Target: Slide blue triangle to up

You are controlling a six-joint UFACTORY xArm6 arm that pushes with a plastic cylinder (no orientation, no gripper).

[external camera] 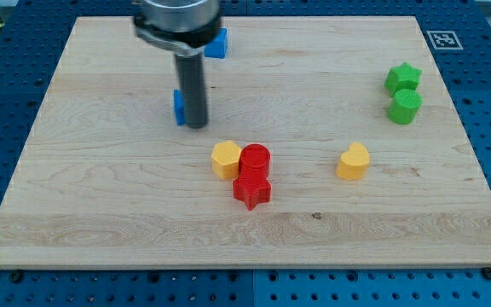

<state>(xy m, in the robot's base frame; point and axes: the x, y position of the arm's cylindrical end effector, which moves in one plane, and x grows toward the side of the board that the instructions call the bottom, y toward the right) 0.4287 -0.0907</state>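
The tip (196,125) is set touching a half-hidden blue block (178,107), presumably the blue triangle, near the board's top-left region, apparently for a leftward push. No fingers exist.

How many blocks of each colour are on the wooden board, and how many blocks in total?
Blue: 2, one touching my tip on the view's left side, partly hidden, and one behind the arm at the view's top.
Red: 2
Yellow: 2
Green: 2
Total: 8
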